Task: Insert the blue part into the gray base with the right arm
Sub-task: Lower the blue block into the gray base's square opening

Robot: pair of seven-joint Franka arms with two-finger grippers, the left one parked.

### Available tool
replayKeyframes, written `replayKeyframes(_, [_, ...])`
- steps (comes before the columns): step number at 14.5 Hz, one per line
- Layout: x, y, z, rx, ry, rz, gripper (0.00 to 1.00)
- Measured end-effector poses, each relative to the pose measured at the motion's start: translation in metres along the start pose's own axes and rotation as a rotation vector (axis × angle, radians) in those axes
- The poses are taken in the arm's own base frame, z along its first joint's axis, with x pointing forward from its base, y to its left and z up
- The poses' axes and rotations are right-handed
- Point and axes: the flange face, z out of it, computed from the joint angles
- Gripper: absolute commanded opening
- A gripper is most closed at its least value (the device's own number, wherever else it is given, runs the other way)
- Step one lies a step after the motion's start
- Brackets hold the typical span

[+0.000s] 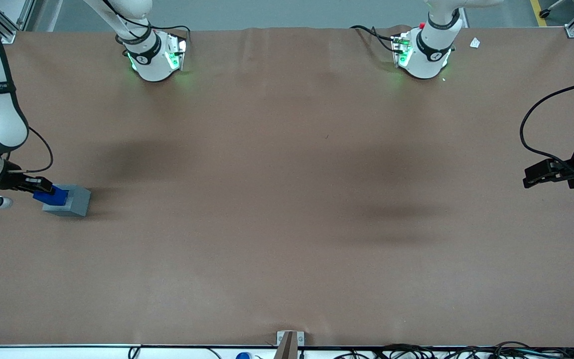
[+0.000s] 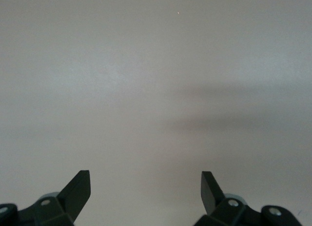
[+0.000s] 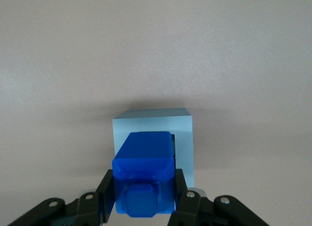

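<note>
The gray base [image 1: 70, 200] stands on the brown table near the working arm's end. The blue part [image 1: 52, 195] sits over its top, at the edge nearest the arm, held between the black fingers of my right gripper [image 1: 43, 192]. In the right wrist view the gripper [image 3: 144, 194] is shut on the blue part [image 3: 144, 174], its raised stud facing the camera. The part's lower end reaches down to the gray base [image 3: 183, 138] at its top recess, whose dark edge shows beside the part.
The brown table [image 1: 287, 199] spreads wide around the base. The two arm pedestals [image 1: 155, 57] stand at the edge farthest from the front camera. Cables lie along the table's near edge [image 1: 416, 349].
</note>
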Motion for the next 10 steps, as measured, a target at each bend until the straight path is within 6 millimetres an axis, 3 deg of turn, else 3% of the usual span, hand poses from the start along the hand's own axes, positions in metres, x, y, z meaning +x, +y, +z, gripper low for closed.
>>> replayKeyframes(10, [-0.0036,0.0096,0.0057,0.005,-0.008,0.001,0.01])
